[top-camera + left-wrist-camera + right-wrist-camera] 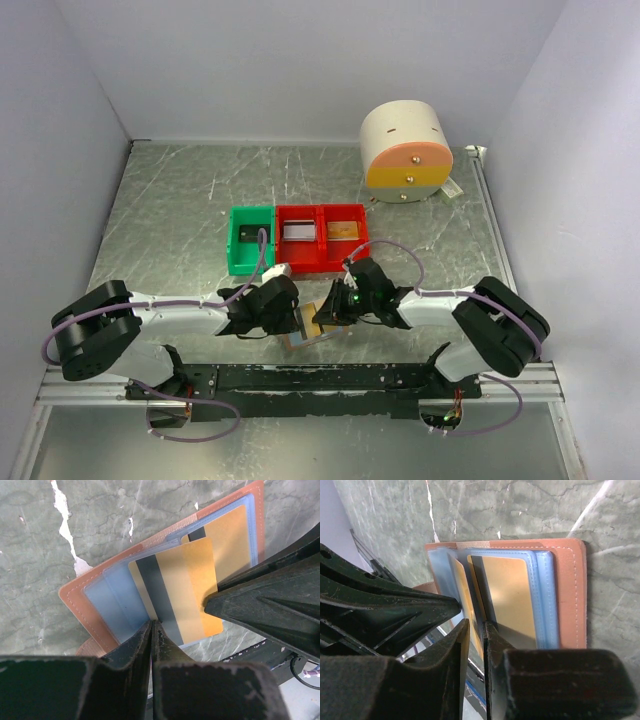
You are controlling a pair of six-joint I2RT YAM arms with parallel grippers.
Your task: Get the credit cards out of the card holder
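The tan card holder [312, 327] [75, 605] [570, 590] lies open at the near table edge between both arms, its blue-grey sleeves showing. One gold credit card [195, 590] [468, 587] with a dark stripe sticks partly out of a sleeve. Another gold card [230, 545] [510, 595] sits inside a sleeve. My left gripper [297, 322] [151, 626] is pressed shut at the holder's near edge, on a sleeve flap as far as I can tell. My right gripper [323, 318] [477, 627] straddles the protruding card's edge, its jaws slightly apart.
Behind the grippers stand a green bin [250, 266] and a red double bin [322, 266], each compartment with a card in it. A big cream cylinder [405, 150] with an orange band stands at the back right. White walls enclose the table.
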